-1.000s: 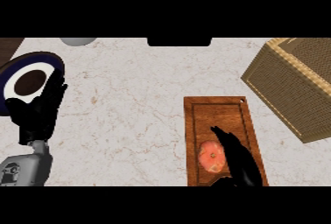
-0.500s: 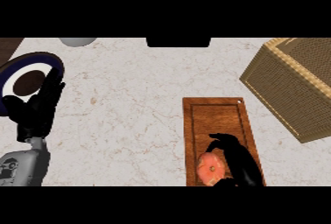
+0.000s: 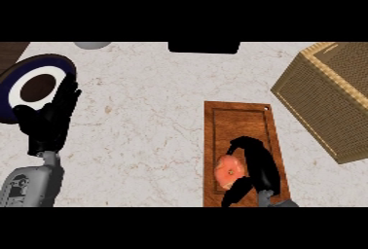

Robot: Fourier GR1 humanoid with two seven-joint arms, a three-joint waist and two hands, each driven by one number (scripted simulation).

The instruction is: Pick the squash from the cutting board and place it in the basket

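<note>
The counter [image 3: 144, 131] is the biggest thing here. It is pale and speckled like marble, and it fills most of the picture.

At the upper right stands the basket [image 3: 327, 99]. It is big, brown and woven, and its far side runs off the right edge. It sits well apart from the squash.

At the upper left is a round plate [image 3: 61, 65] with a dark blue rim, a white ring and a brown middle. Part of it goes off the left edge.

In the lower middle, a bit to the right, lies the cutting board [image 3: 241, 121]. It is long, brown and made of wood, and its far end points to the top of the picture.

The left hand [image 3: 50, 119] is at the left side, with its grey arm coming up from the lower left corner. Its fingers are straight and point up, just in front of the plate. It holds nothing.

The right hand [image 3: 255, 163] is at the lower end of the cutting board. Its fingers bend over the top of the squash and its thumb comes up from below, so the hand curls round it.

The squash [image 3: 230, 170] is orange-pink. It is on the lower part of the cutting board, in the right hand.

A dark block [image 3: 204, 47] sits at the top middle, and a small grey round thing [image 3: 92, 44] sits at the top left.
</note>
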